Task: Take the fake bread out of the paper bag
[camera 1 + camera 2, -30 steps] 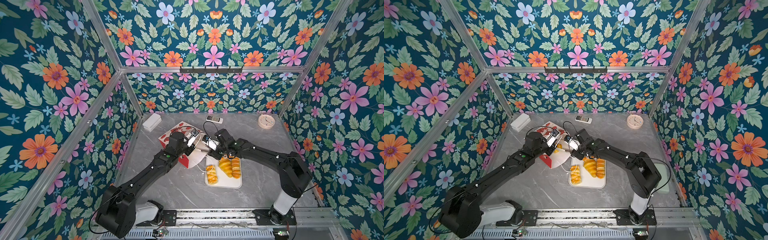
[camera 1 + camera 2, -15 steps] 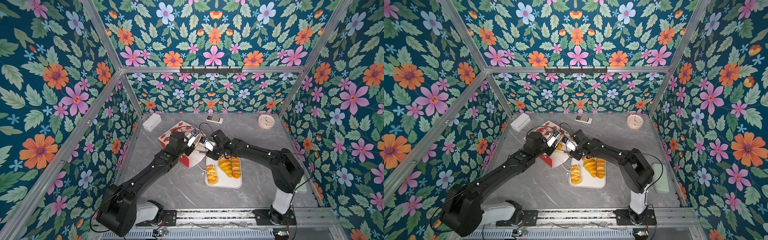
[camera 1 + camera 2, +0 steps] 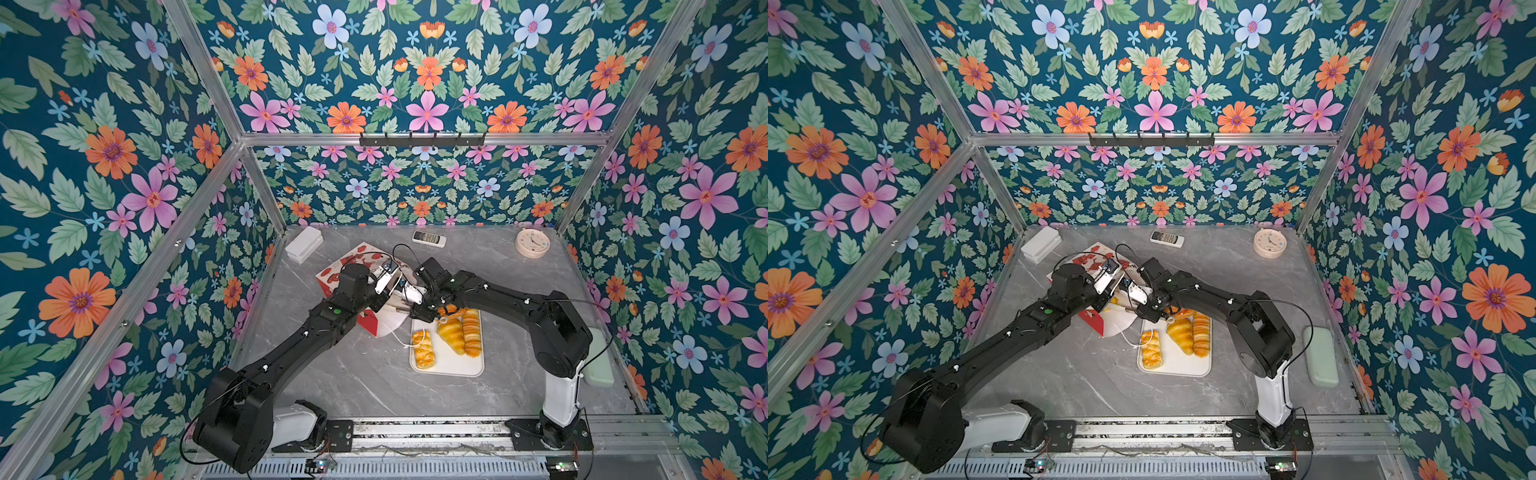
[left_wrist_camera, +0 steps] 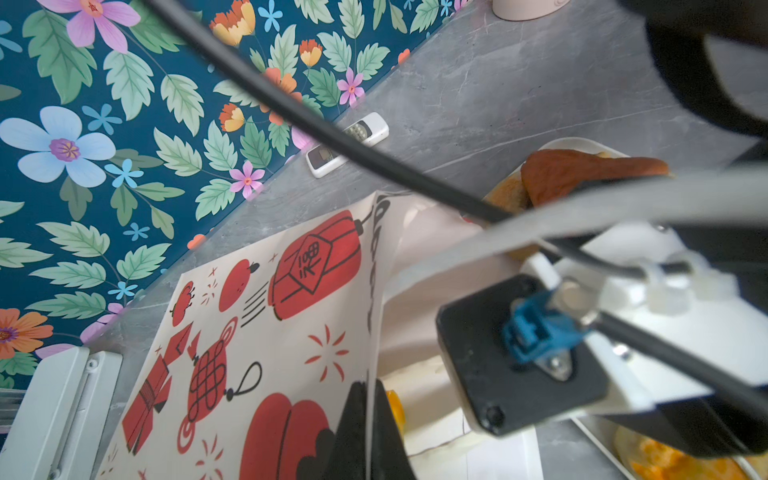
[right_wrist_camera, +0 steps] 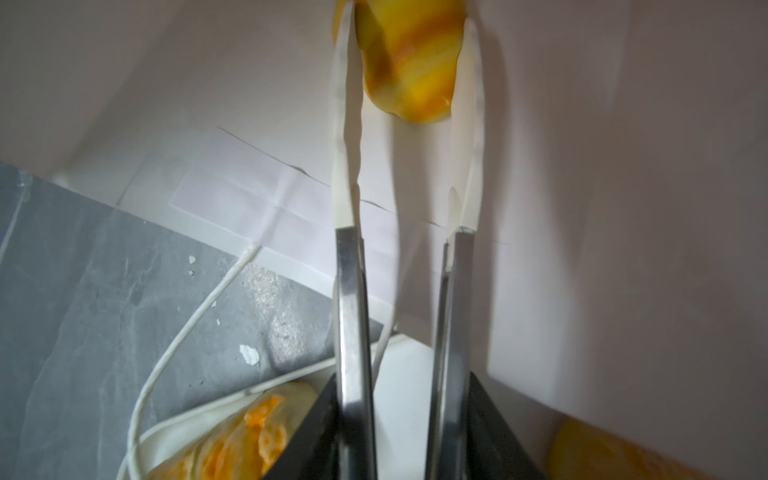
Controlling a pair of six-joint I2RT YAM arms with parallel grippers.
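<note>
White-and-red paper bag (image 4: 291, 332) on counter (image 3: 374, 386): rim pinched in left pincer (image 4: 365, 432); right pincer (image 5: 407, 29) holding metal tongs, their white tips inside at yellow fake bread (image 5: 409, 70).

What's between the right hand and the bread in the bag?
A pair of tongs: in the right wrist view the right hand holds them, and their white tips straddle the bread inside the bag.

The paper bag (image 3: 357, 259), white with red lantern prints, lies on its side just beside the white tray (image 3: 453, 365), its mouth towards the tray's far corner. Three glossy golden pieces of fake bread (image 3: 451, 334) lie side by side on the tray: plaited, croissant, ridged loaf. A darker piece (image 3: 449, 309) sits at the tray's far edge. One yellow pastry (image 5: 409, 62) lies inside the bag.
</note>
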